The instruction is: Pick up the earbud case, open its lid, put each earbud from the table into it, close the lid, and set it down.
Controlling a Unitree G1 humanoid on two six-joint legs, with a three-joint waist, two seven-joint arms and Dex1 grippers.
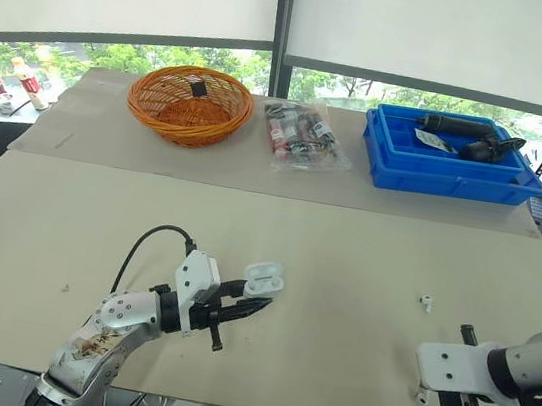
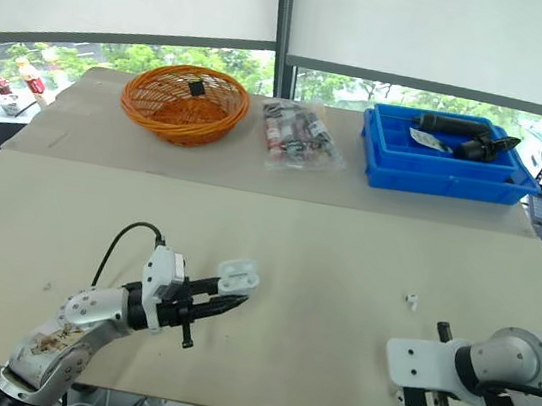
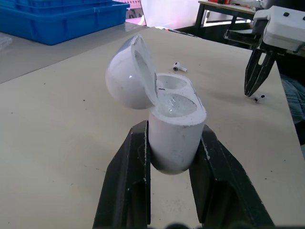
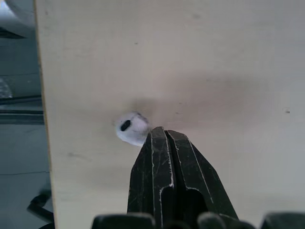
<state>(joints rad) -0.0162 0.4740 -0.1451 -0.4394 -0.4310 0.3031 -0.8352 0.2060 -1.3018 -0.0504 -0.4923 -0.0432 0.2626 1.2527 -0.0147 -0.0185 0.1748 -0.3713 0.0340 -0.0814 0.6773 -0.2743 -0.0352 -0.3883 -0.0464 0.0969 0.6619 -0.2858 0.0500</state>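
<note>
now | left gripper (image 3: 172, 130) clenched on earbud case (image 3: 176, 117), lid (image 3: 125, 74) open, held left of centre | right gripper (image 4: 161, 133) pressed together, empty, tip just beside earbud (image 4: 131, 128) | step: picking an earbud | next: must open and straddle it

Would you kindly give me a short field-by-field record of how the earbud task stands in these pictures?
left gripper: shut on the earbud case, held off the table
lid: open; slots look empty
right gripper: shut, tip beside one earbud near the table's front edge
second earbud: lying on the table, farther back
back of table: basket, packet, blue bin
</note>
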